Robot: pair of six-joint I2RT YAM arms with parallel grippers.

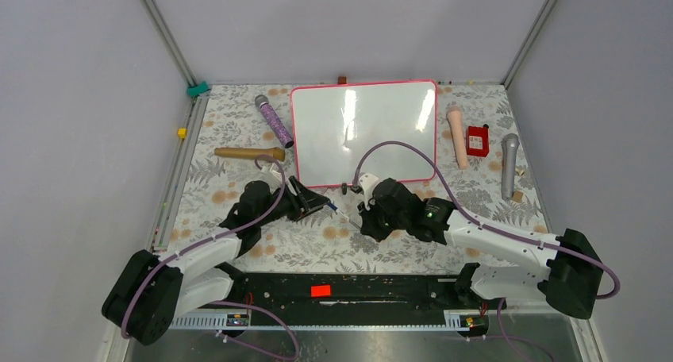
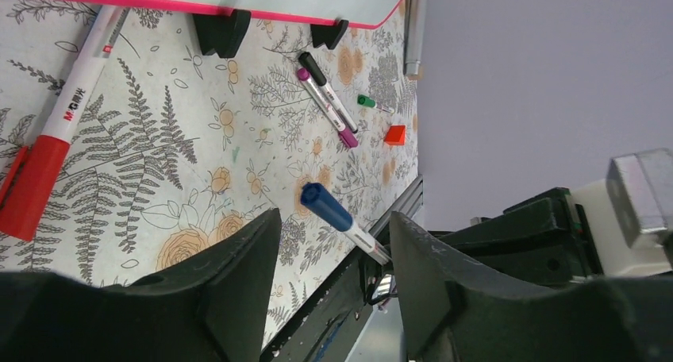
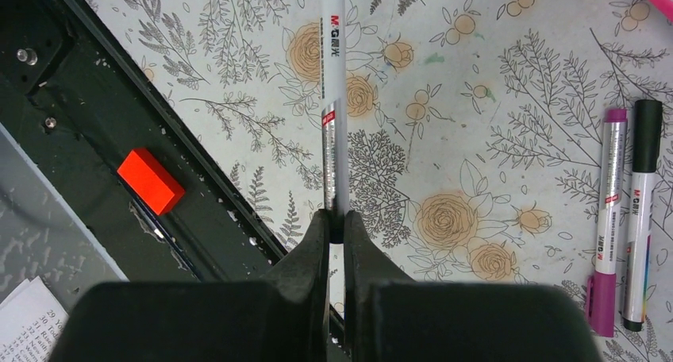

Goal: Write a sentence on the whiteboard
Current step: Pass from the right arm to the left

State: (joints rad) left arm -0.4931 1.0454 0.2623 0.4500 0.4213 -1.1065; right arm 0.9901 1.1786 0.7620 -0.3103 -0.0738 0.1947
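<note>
Both arms stretch low just short of the whiteboard's [image 1: 365, 132] near edge. The right gripper [image 3: 336, 227] clamps a blue-capped marker [image 3: 333, 100], cap pointing at the left gripper [image 2: 333, 223], whose jaws are spread.

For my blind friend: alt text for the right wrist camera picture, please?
A black pincer grips a blue-capped white marker above a flowery table. A purple marker and a black marker lie side by side at right; a red block sits at left.
</note>
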